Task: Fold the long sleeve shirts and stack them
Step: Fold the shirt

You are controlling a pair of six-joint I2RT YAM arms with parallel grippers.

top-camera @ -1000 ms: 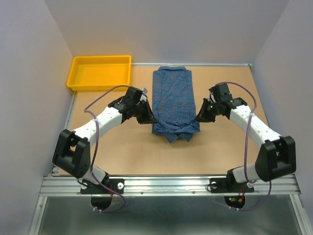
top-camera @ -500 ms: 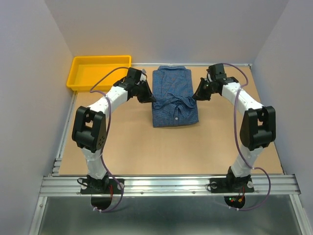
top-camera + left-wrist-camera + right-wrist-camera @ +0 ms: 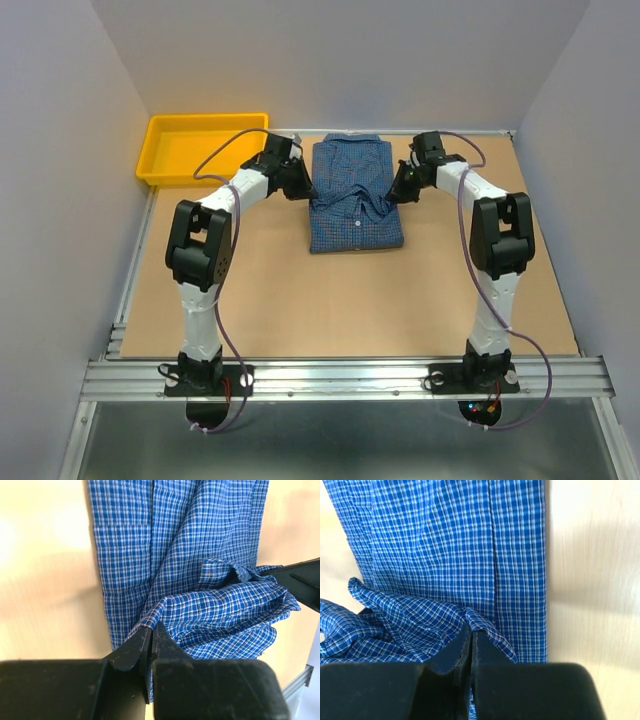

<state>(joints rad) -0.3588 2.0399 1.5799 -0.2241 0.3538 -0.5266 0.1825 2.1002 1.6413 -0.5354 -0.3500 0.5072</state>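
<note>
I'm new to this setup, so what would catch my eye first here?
The blue checked shirt lying centre-back, with the left gripper and right gripper each pinching a side of it. Then the bright yellow tray at the far left corner.

The tan surface [image 3: 300, 300] carries a blue checked shirt [image 3: 350, 225], folded into a compact block at the far middle, with a rumpled layer doubled over on top. A yellow tray [image 3: 190, 145] sits at the far left corner, not touching the shirt.
</note>
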